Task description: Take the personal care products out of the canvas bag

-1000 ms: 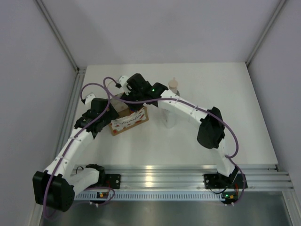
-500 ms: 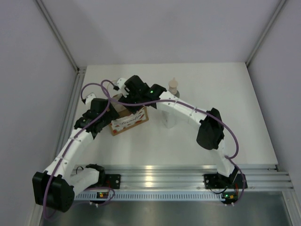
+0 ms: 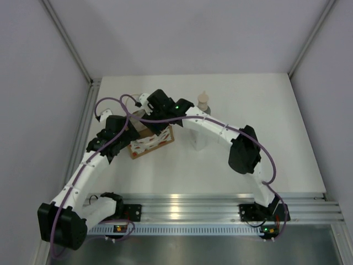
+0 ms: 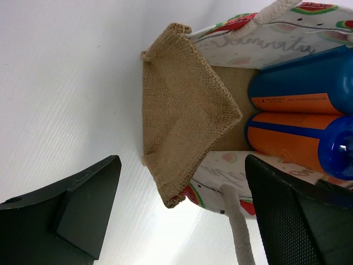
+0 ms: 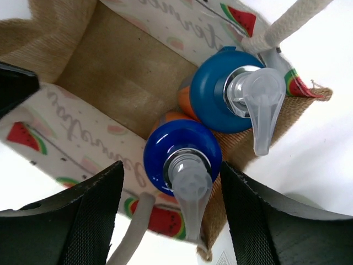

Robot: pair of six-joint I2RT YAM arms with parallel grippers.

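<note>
The canvas bag [image 3: 153,142] stands left of the table's centre, its burlap end [image 4: 182,110] and watermelon-print sides showing. Two orange personal care products with blue tops sit inside it, one nearer [image 5: 182,154] and one farther [image 5: 223,96], both with clear pump heads. My right gripper [image 5: 172,174] hangs open above the bag's mouth, its fingers either side of the nearer pump with gaps on both sides. My left gripper [image 4: 183,165] is open around the bag's left end and a white handle [image 4: 237,221]. Outside the bag stand a grey-green bottle [image 3: 203,101] and a white bottle [image 3: 199,140].
The right arm's forearm [image 3: 212,126] reaches across above the white bottle. A metal frame post [image 3: 83,118] runs along the table's left edge close to the left arm. Bare white table [image 3: 259,116] lies to the right of the bottles.
The right arm has shifted slightly left over the bag. The left arm, the bag and the two bottles outside it have stayed put.
</note>
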